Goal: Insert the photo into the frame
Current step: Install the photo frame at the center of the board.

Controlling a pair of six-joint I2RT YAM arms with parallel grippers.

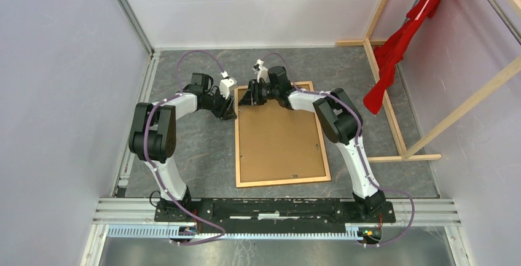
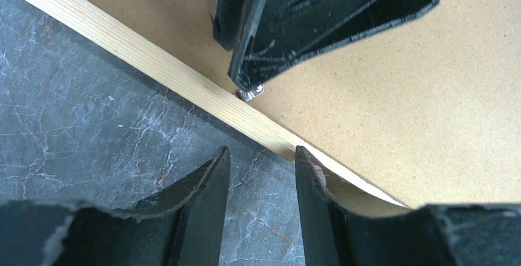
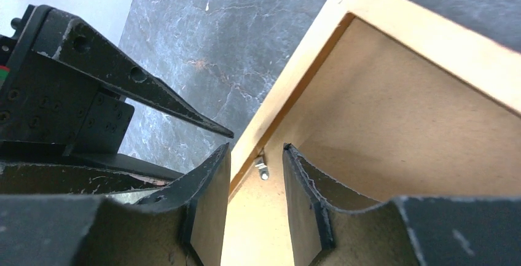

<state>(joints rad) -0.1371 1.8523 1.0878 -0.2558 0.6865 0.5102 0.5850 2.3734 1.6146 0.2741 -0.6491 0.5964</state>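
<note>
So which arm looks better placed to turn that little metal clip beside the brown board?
Probably the right. The right gripper is open with its fingertips right at the metal clip on the frame rail. The left gripper, also open, sits outside, straddling the rail's outer edge.

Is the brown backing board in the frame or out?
In: the plain brown backing board fills the thin orange-brown wooden frame, lying flat and recessed inside its rim in the right wrist view.
</note>
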